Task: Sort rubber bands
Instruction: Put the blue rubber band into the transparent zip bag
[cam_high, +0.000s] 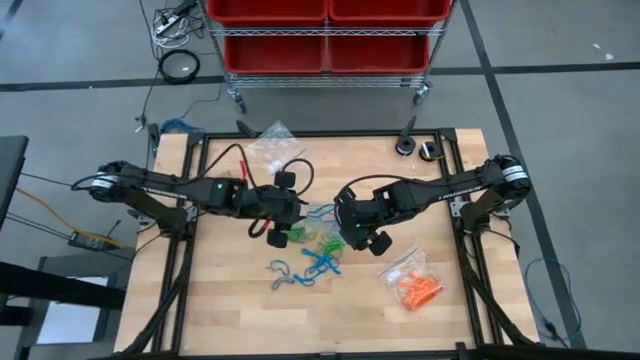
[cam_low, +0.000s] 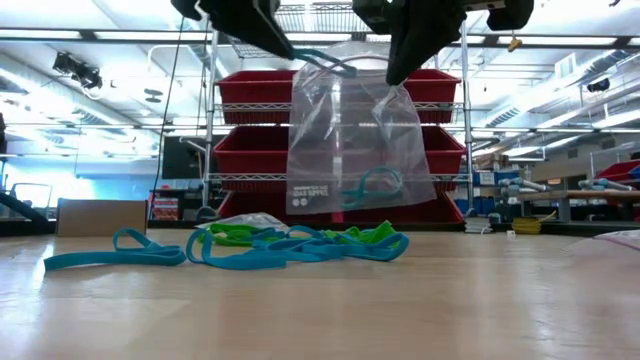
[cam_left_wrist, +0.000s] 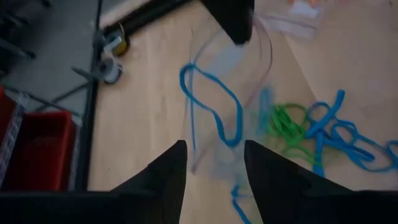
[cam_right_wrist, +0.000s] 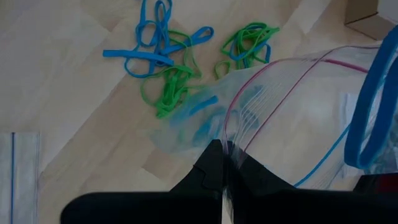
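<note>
Bag: clear plastic zip bag hung lengthwise, mouth up, pinched in the clenched right gripper.
Band: blue rubber loop hung lengthwise, just ahead of the released left gripper.
Surface: pale wooden table, blue and green rubber bands below the jaws.
Room: red bins behind.

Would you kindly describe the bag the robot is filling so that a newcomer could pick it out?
Start at the wooden table and look to its middle, between the two arms. There the right gripper pinches the rim of a clear zip bag hanging above the loose bands. Unlike the flat bag of orange bands near the right arm, it is lifted and holds blue bands.
</note>
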